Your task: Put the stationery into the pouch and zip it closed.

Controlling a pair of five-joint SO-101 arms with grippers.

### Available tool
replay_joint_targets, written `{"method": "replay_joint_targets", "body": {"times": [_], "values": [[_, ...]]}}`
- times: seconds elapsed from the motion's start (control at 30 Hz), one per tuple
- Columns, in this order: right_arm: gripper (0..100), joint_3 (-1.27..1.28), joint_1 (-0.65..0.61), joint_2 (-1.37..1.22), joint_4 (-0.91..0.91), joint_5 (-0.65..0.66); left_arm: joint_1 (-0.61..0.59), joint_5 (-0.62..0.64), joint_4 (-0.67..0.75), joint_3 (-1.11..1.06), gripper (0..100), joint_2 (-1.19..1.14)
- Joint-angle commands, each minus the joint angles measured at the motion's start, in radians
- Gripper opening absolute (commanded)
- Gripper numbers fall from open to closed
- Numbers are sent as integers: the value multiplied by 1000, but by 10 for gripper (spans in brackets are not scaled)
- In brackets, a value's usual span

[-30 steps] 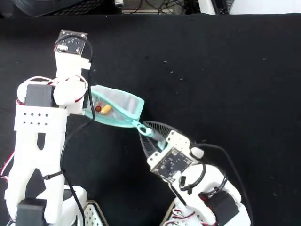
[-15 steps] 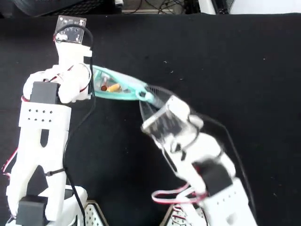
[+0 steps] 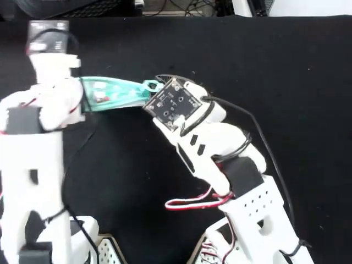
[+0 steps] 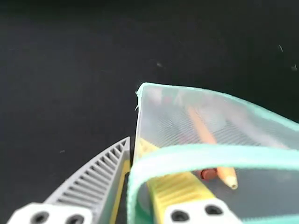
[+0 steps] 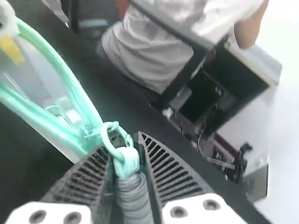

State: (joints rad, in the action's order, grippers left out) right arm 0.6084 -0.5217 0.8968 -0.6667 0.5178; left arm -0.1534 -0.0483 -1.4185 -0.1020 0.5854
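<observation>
The mint-trimmed translucent pouch [image 3: 115,93] hangs stretched between both grippers over the table's far left. My left gripper [image 3: 83,96] is shut on the pouch's left end. In the left wrist view its fingers [image 4: 107,175] clamp the pouch [image 4: 210,126] wall. Inside lie an orange pencil [image 4: 205,135] and a small red-brown piece [image 4: 209,173]. My right gripper [image 3: 153,88] is shut on the mint zipper pull [image 5: 120,151] at the pouch's right end, with the zip's green tracks [image 5: 51,112] running away from it.
The black table [image 3: 275,82] lies open to the right and in front. A red and white cable loop [image 3: 190,202] hangs by the right arm. Dark equipment and cables [image 3: 181,6] line the far edge.
Both arms carried the pouch toward the table's far left. The right gripper swung from the near middle to far with the zipper pull. The pouch now looks flatter and stretched.
</observation>
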Motion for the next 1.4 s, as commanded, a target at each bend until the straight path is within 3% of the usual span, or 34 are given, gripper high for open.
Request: {"method": "replay_joint_targets", "body": {"times": [0.0, 0.17, 0.57, 1.0, 1.1, 1.37], "values": [[12, -102, -46, 2, -9, 6, -10, -2, -37, 68, 32, 132], [12, -110, -60, 1, -112, 8, 64, -3, -25, -24, 32, 206], [12, -79, -84, 2, -100, 15, 79, -2, 235, -288, 34, 196], [12, -82, -216, -2, -170, 15, 8, 8, 193, -288, 34, 207], [12, -82, -216, -4, -170, 15, 8, 61, 195, -282, 34, 209], [12, -84, -213, -4, -160, 41, -4, 201, 207, -274, 195, 210]]}}
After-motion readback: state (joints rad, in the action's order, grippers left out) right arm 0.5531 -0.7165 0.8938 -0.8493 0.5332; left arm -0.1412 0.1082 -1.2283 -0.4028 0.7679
